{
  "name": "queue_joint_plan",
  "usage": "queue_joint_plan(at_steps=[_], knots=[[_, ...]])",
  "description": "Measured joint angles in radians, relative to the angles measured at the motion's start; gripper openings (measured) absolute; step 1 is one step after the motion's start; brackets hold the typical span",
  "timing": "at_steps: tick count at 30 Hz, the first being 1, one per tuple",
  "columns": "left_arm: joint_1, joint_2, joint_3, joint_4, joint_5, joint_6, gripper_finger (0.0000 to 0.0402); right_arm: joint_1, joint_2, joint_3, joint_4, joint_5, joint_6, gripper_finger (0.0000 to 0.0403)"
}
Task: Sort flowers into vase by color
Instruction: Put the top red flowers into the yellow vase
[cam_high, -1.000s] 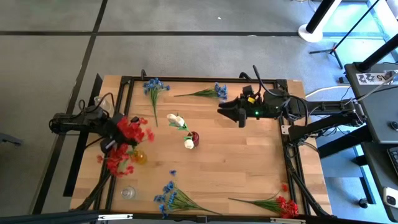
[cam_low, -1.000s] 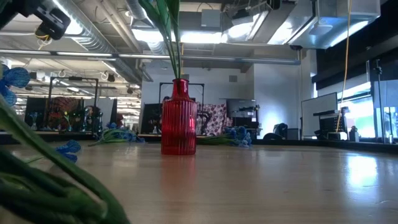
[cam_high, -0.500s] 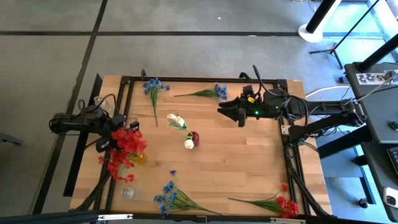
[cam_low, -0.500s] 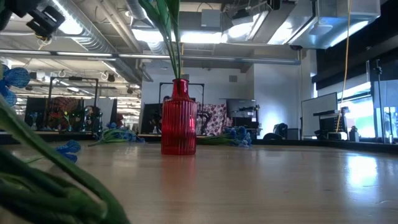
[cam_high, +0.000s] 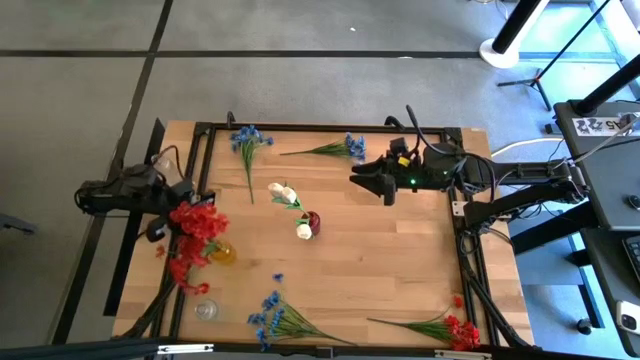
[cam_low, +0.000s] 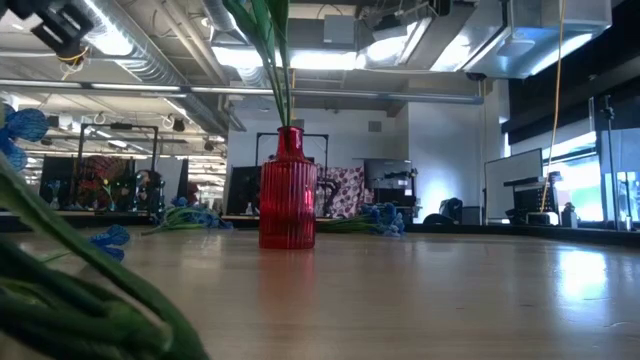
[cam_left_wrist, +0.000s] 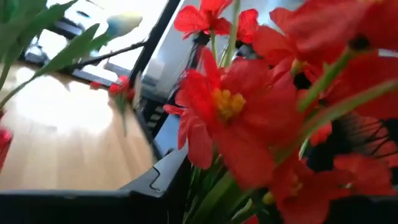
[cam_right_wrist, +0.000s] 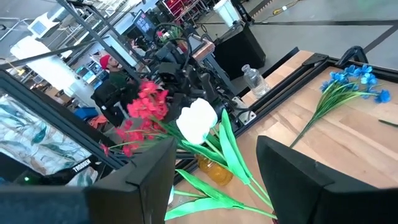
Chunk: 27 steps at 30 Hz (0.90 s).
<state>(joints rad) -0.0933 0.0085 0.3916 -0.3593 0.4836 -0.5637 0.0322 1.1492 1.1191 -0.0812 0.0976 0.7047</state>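
A bunch of red flowers (cam_high: 196, 225) stands with its stems in an amber vase (cam_high: 224, 254) at the table's left and leans toward the left edge. My left gripper (cam_high: 170, 208) is right beside the blooms, which fill its wrist view (cam_left_wrist: 236, 106). White flowers (cam_high: 285, 193) stand in a red vase (cam_high: 313, 222) at the table's middle. My right gripper (cam_high: 368, 184) hovers open over the far right, with nothing between its fingers. Blue flowers (cam_high: 247, 140) lie flat at the far edge.
More blue sprigs lie at the far middle (cam_high: 340, 148) and near the front edge (cam_high: 280, 320). A red sprig (cam_high: 452, 328) lies at the near right corner. A small clear vase (cam_high: 205, 310) stands near the front left. Bare wood lies right of the red vase.
My left gripper has drawn back toward the table's left edge and risen a little. The red blooms have swung with it, toward the left and near side, while their stems stay in the amber vase.
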Motion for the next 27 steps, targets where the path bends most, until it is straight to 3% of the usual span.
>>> queue_joint_plan(at_steps=[11,21,25,27], knots=[[0.000,0.000,0.000,-0.012,-0.006,-0.189,0.0142,0.000,0.000,0.000,-0.115,-0.011,-0.040,0.0222],[0.000,0.000,0.000,-0.015,-0.026,0.194,0.0132,0.000,0.000,0.000,-0.104,0.007,-0.084,0.0222],[0.000,0.000,0.000,-0.015,-0.045,0.240,0.0117,0.000,0.000,0.000,-0.104,-0.002,-0.084,0.0222],[0.000,0.000,0.000,-0.015,-0.111,0.221,0.0114,0.000,0.000,0.000,-0.104,-0.003,-0.084,0.0222]])
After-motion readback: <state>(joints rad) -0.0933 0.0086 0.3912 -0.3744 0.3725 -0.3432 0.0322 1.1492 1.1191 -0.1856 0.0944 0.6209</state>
